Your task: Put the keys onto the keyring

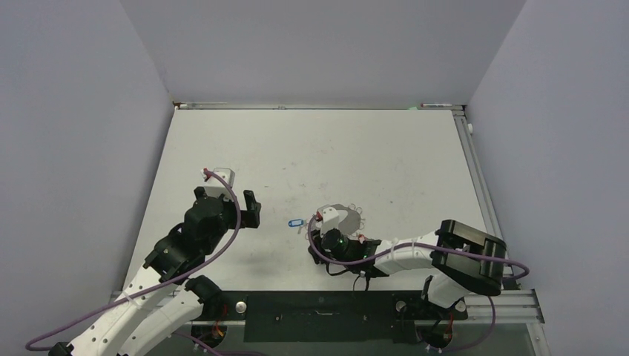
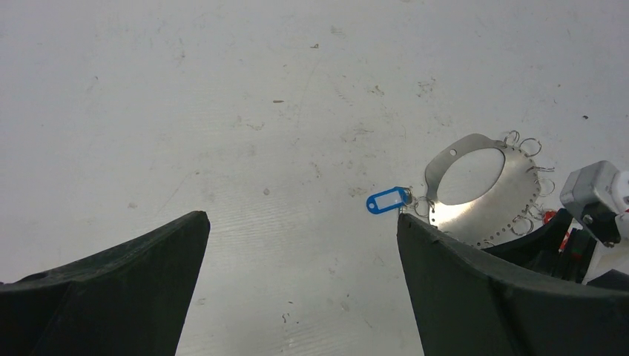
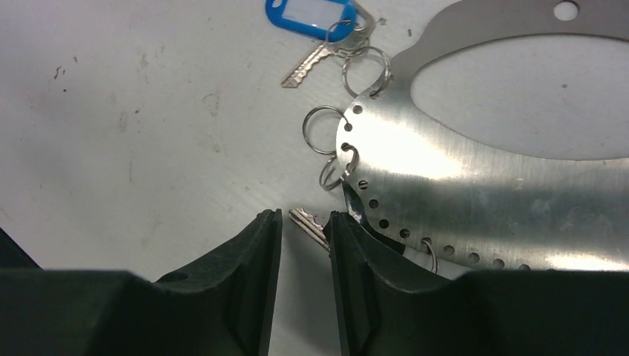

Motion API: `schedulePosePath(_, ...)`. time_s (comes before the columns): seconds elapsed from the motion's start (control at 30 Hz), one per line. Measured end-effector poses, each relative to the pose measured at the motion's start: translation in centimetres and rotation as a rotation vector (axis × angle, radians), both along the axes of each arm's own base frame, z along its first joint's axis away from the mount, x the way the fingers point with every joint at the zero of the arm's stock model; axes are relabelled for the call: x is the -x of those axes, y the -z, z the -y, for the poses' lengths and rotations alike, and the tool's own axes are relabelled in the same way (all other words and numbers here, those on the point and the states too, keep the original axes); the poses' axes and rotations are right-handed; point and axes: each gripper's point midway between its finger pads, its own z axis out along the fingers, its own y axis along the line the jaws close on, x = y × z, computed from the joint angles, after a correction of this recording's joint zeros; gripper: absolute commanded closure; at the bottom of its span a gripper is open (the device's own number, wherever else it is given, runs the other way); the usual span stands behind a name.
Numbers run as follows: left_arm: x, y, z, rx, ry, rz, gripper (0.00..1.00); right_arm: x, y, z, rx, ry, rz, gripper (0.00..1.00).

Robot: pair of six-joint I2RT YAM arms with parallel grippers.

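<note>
Your right gripper (image 3: pixel 304 216) sits at the near edge of the keyring (image 3: pixel 475 185), jaws almost together with a key blade (image 3: pixel 311 228) between them; you cannot tell whether they pinch it. The blue key (image 3: pixel 310 18) lies just left of the keyring. Your left gripper (image 2: pixel 302 219) hangs wide apart, well left of the keyring.

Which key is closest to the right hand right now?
The plain silver key whose blade pokes between the right hand's fingers; the blue-tagged key lies farther off by the keyring's edge.
</note>
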Motion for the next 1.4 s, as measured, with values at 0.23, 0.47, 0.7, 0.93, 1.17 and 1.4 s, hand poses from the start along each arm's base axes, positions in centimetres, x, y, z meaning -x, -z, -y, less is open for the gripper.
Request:
schedulePosePath(0.23, 0.0, 0.0, 0.1, 0.001, 0.011, -0.002, 0.04, -0.9, 0.0, 2.3, -0.021, 0.081, -0.034, 0.68)
schedulePosePath(0.47, 0.0, 0.0, 0.2, 0.007, 0.015, -0.004, 0.04, 0.6, -0.9, 5.7, 0.021, 0.124, -0.077, 0.66)
schedulePosePath(0.7, -0.2, 0.4, 0.2, 0.013, 0.023, -0.024, 0.04, 0.3, -3.8, 7.9, 0.015, 0.176, -0.029, 0.65)
schedulePosePath(0.93, -0.4, 0.5, 0.1, 0.002, 0.029, -0.029, 0.04, -1.6, -6.9, 7.9, -0.015, 0.186, 0.113, 0.32)
schedulePosePath(1.17, -0.7, 1.6, 0.3, -0.026, 0.027, -0.067, 0.04, -3.7, -12.4, 7.8, -0.123, 0.214, 0.295, 0.25)
schedulePosePath(1.4, -0.8, 1.7, 0.1, -0.029, 0.016, -0.071, 0.04, -4.9, -19.1, 9.8, -0.244, 0.300, 0.463, 0.23)
